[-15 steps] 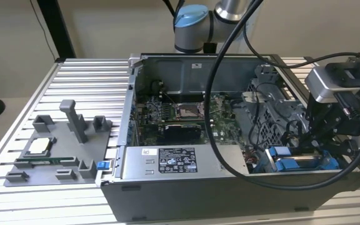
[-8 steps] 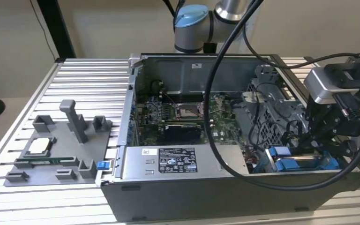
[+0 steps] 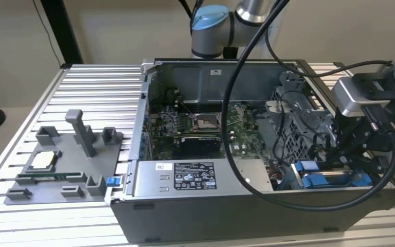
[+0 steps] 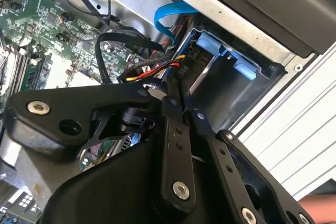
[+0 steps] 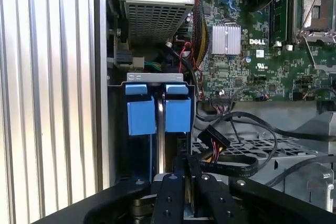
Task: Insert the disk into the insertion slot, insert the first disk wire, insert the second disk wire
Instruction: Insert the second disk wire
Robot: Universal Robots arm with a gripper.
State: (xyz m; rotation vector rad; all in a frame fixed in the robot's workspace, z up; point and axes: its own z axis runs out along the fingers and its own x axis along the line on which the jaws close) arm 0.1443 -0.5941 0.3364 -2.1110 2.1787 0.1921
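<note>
The disk point(image 5: 160, 145) stands edge-up in the insertion slot point(image 5: 114, 129) at the case's near corner on the exterior view's right. The two blue tabs of its frame point(image 5: 142, 115) show at its far end. In the second wrist view the disk point(image 4: 202, 72) lies in the grey bay point(image 4: 247, 100), and in the exterior view its blue frame point(image 3: 321, 181) shows below the arm. My gripper point(image 5: 186, 160) hangs right over the disk's near end, with its jaws pressed together. A red, yellow and black disk wire point(image 4: 157, 73) runs into the fingertips point(image 4: 173, 88). Its black connector point(image 5: 215, 140) lies beside them.
The grey power-supply box point(image 3: 191, 177) sits left of the bay, with the motherboard point(image 3: 197, 123) behind it and a perforated cage point(image 3: 300, 123) just past the slot. Black cables point(image 5: 252, 124) loop over the cage. A grey fixture point(image 3: 60, 164) with parts stands on the slatted table point(image 3: 94, 87).
</note>
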